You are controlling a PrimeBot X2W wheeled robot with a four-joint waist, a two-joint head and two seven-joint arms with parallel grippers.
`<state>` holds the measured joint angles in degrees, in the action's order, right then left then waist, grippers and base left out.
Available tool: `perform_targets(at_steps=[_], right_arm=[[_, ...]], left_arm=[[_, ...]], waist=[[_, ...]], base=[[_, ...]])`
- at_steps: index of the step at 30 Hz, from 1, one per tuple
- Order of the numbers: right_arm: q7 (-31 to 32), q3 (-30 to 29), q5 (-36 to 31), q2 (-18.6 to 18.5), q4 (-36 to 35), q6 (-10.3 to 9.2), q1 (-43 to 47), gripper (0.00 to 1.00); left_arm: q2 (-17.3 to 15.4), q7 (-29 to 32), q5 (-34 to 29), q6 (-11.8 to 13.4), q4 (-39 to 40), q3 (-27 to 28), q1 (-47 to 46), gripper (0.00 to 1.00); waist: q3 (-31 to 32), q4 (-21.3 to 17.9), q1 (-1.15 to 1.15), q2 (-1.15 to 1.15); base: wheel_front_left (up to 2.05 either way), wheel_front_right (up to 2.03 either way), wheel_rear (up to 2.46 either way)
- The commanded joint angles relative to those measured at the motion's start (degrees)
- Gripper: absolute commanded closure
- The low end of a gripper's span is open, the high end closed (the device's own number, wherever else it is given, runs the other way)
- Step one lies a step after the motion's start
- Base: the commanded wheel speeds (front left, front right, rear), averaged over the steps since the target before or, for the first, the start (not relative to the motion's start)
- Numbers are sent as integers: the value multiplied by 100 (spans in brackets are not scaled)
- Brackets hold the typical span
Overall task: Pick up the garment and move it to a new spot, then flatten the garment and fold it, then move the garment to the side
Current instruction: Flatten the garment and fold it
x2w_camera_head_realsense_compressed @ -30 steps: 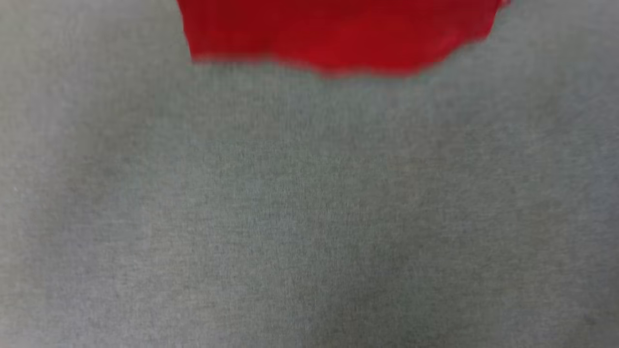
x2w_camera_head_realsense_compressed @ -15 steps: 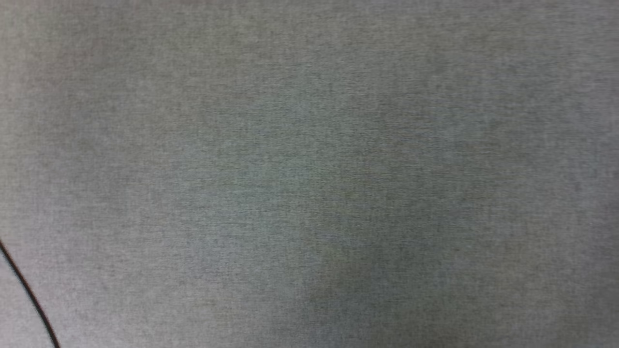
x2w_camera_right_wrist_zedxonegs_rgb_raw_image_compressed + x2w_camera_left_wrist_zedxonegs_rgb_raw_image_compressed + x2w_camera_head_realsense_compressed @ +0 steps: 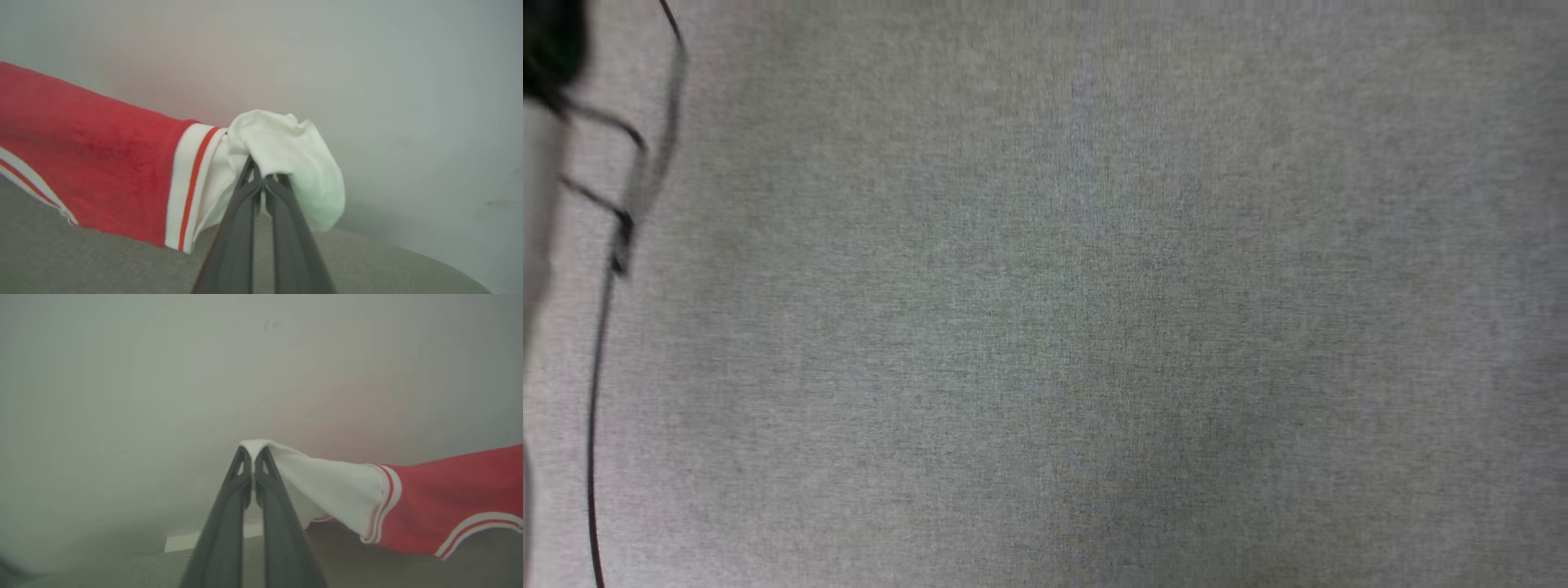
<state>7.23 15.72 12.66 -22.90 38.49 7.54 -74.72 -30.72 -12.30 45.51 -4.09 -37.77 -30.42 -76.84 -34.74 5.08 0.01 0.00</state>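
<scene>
- The left gripper [image 3: 253, 451], two long dark fingers, is pinched tight on the tip of a white short sleeve [image 3: 335, 486]; the jaws meet with only cloth between them.
- From that sleeve the garment [image 3: 445, 494], a red jersey shirt with red-and-white striped trim [image 3: 388, 498] at the armhole and along the lower edge, runs off toward the right edge of the left wrist view.
- The right gripper [image 3: 261, 173] is likewise clamped on cloth, here a bunched wad of the other white sleeve [image 3: 286, 143] (it bulges over and past the fingertips).
- In the right wrist view the red body [image 3: 102, 159] stretches away to the left edge, so the shirt hangs spread between the two grippers.
- Below it lies the grey woven-cloth surface [image 3: 81, 261]; whether the lower hem touches it I cannot tell.
- The head view looks onto bare grey cloth [image 3: 1094, 327], with a thin dark cable [image 3: 595, 408] running along its left edge beside a blurred pale forearm [image 3: 535, 204].
</scene>
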Motion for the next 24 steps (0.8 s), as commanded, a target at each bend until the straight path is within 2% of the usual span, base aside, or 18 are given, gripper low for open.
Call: perform_targets(at_steps=[1, 5, 6, 11, 19, 24], right_arm=[[-37, 49, 178, -67, 101, -9, 349, 100], [146, 352, 519, -198, 161, -8, 1042, 100], [146, 352, 519, -198, 161, -8, 1042, 100], [476, 557, 1100, -342, 68, -9, 1919, 100], [988, 687, 1768, -611, -154, -11, 3117, 100], [1286, 668, 2115, -807, -473, -12, 3753, 100]], left_arm=[[-19, -17, -72, -20, 37, -160, 473, 100], [-97, 56, -55, 75, 283, -395, 1403, 100], [-97, 56, -55, 75, 283, -395, 1403, 100], [-362, 246, 19, 257, 655, -570, 2469, 100], [-1080, 710, 244, 631, 1437, -681, 3930, 100], [-1548, 1069, 469, 772, 2089, -796, 4795, 100]], waist=[[306, 3, -1, 0], [685, 32, -1, 0], [685, 32, -1, 0], [1138, 19, -1, 0], [1781, -6, -1, 0], [2130, -41, -1, 0]], base=[[0, 0, 0], [0, 0, 0], [0, 0, 0], [0, 0, 0], [0, 0, 0], [0, 0, 0]])
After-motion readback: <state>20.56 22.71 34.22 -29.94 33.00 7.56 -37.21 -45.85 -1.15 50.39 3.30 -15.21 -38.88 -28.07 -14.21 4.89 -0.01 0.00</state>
